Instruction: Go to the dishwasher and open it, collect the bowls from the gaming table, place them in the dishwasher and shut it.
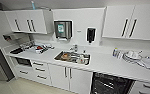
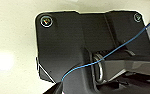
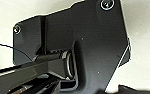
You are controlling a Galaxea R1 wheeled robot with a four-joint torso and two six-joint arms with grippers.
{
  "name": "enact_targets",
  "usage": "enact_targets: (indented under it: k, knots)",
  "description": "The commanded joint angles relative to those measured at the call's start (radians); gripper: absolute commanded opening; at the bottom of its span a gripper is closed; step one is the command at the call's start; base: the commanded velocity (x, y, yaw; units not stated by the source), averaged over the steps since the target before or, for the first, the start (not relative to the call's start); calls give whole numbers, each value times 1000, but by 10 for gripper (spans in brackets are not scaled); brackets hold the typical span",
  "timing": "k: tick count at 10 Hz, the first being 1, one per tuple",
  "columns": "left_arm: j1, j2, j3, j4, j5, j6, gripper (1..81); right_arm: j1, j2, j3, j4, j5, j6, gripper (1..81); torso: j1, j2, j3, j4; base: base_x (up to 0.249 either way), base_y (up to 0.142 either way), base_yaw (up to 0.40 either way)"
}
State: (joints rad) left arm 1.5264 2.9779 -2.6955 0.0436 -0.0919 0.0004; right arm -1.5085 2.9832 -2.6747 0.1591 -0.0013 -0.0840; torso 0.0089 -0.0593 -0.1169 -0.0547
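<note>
The dishwasher (image 1: 111,85) sits under the white counter at the lower right of the head view. Its dark inside with wire racks shows, so its front is open. The bowls and the gaming table are out of view. Both wrist views look down past the robot's own dark plate onto a pale floor (image 2: 13,50), (image 3: 141,62), and nothing is seen held there.
A steel sink (image 1: 72,57) with dishes in it is set in the counter (image 1: 103,63). White cabinets and drawers (image 1: 39,70) run below, wall cupboards above. A stack of white dishes (image 1: 131,56) stands at the right. Pale floor (image 1: 21,87) lies at the lower left.
</note>
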Motion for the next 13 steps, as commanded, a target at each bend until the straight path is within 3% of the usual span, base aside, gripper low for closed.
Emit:
enact_targets:
  k: [1, 5, 7, 13]
  knots:
    - [-35, -32, 50, 19, 46, 6, 811, 35, -38, 69, -18, -72, -2, 811, 0, 0, 0, 0, 0, 0, 359]
    - [-30, -129, 207, 19, 32, 4, 811, 24, -201, 366, -29, -59, -3, 811, 0, 0, 0, 0, 0, 0, 359]
    - [-22, -140, 227, 21, 5, 4, 811, 24, -200, 369, -35, -59, -3, 811, 0, 0, 0, 0, 0, 0, 359]
    - [-18, -138, 229, 28, 4, 4, 811, 13, -200, 371, -46, -51, -3, 811, 0, 0, 0, 0, 0, 0, 359]
